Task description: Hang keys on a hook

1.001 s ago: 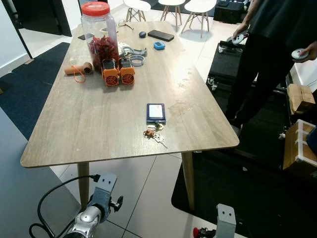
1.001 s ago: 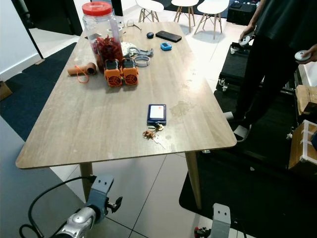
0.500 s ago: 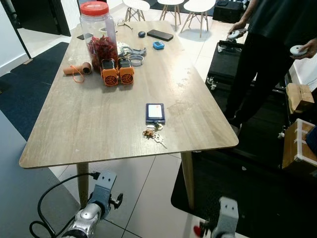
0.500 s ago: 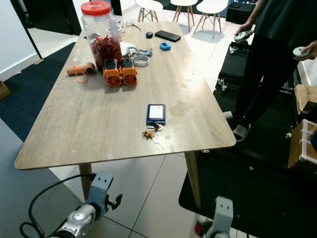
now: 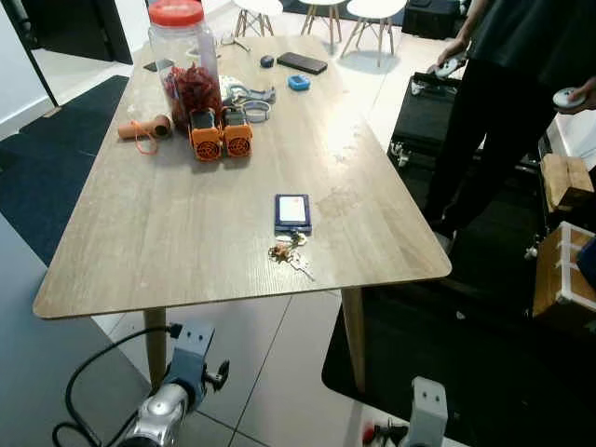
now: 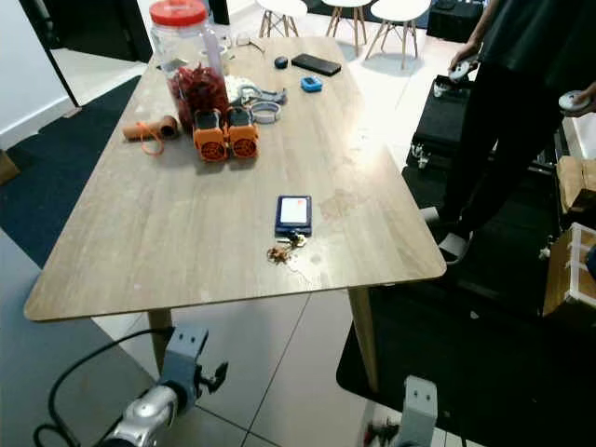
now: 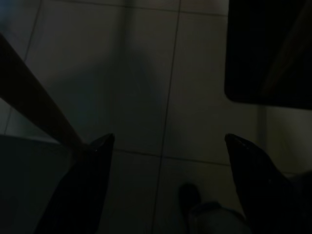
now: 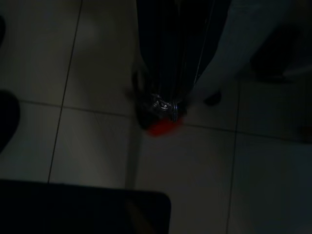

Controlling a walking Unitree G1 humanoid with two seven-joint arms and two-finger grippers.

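Observation:
A small bunch of keys [image 5: 290, 252] lies on the long wooden table [image 5: 168, 233], near its front edge and just in front of a dark blue card-sized device [image 5: 292, 211]. No hook can be made out. My left arm [image 5: 175, 394] hangs below the table's front edge at the lower left. In the left wrist view my left gripper [image 7: 168, 138] is open over the tiled floor, with nothing between its fingers. My right arm [image 5: 424, 421] hangs idle at the bottom right, beside the table leg [image 5: 351, 337].
At the table's far end stand a red-lidded jar [image 5: 188, 58], two orange units [image 5: 222, 136], a cardboard roll [image 5: 142, 129], a phone [image 5: 302, 63] and small items. A person [image 5: 507, 84] holding controllers stands at the right. Wooden crates [image 5: 563, 251] sit further right, white chairs [image 5: 331, 11] beyond.
The whole view has shifted slightly, so the camera moved. The keys and the other table items lie where they were. My right arm swayed a little at the bottom.

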